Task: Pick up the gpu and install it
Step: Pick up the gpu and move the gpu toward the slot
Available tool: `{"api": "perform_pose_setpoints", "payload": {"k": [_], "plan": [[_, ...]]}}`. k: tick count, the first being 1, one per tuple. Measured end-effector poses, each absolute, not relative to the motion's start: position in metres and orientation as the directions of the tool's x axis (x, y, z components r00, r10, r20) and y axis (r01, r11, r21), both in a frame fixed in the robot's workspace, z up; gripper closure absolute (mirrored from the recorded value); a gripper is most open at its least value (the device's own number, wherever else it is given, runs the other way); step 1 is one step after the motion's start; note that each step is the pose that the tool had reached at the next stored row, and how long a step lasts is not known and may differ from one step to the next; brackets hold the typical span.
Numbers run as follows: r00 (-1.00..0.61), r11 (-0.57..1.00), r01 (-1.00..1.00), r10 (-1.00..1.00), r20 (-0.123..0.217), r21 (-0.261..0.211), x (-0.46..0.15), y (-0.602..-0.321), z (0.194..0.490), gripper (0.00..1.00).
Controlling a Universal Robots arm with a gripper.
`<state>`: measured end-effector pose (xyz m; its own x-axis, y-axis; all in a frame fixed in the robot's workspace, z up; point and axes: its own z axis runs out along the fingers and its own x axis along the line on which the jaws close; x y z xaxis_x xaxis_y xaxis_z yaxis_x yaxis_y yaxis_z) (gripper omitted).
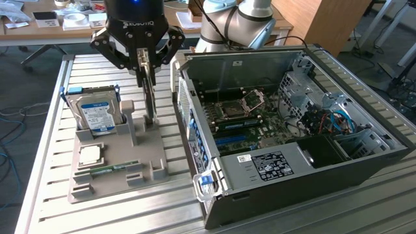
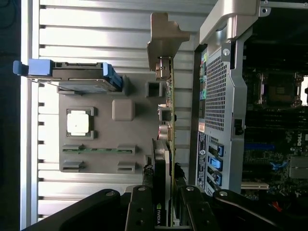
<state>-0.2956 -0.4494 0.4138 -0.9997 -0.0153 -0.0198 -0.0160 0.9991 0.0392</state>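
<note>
The gpu [image 1: 150, 95] hangs upright and edge-on over the grey holder [image 1: 117, 161], its lower end close to the holder's slot. My gripper [image 1: 144, 67] is above it, fingers shut on the card's upper part. In the wrist view the gpu [image 2: 166, 144] runs away from the gripper [image 2: 164, 197], showing a green board edge, a dark face and a pale metal bracket [image 2: 166, 36] at the far end. Whether the card still touches the holder I cannot tell.
The open computer case [image 1: 364, 170] lies at the exterior view's right of the holder, its motherboard [image 1: 254, 122] exposed. On the holder are a hard drive [image 1: 96, 114] with a blue-white label, a CPU [image 1: 89, 155] and a memory stick [image 1: 114, 169]. A slatted metal table [image 1: 46, 146] carries everything.
</note>
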Motion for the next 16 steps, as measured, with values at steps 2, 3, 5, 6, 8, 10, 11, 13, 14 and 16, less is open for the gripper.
{"api": "perform_pose_setpoints", "payload": {"k": [2,3,5,6,8,10,11,13,14,16], "plan": [[-1.000,0.999,-0.016,-0.015,-0.020,0.039,-0.294,-0.449,0.414,0.73],[-1.000,0.999,-0.016,-0.015,-0.020,0.039,-0.292,-0.449,0.414,0.73],[-1.000,0.999,-0.016,-0.015,-0.020,0.039,-0.290,-0.449,0.414,0.73],[-1.000,0.999,-0.016,-0.015,-0.020,0.039,-0.288,-0.449,0.414,0.73],[-1.000,0.999,-0.016,-0.015,-0.020,0.039,-0.285,-0.449,0.414,0.73],[-1.000,0.999,-0.016,-0.015,-0.020,0.039,-0.282,-0.449,0.414,0.73],[-1.000,0.999,-0.016,-0.015,-0.020,0.039,-0.281,-0.449,0.414,0.73],[-1.000,0.999,-0.016,-0.015,-0.020,0.039,-0.278,-0.449,0.414,0.73],[-1.000,0.999,-0.016,-0.015,-0.020,0.039,-0.276,-0.449,0.414,0.73],[-1.000,0.999,-0.016,-0.015,-0.020,0.039,-0.273,-0.449,0.414,0.73]]}}
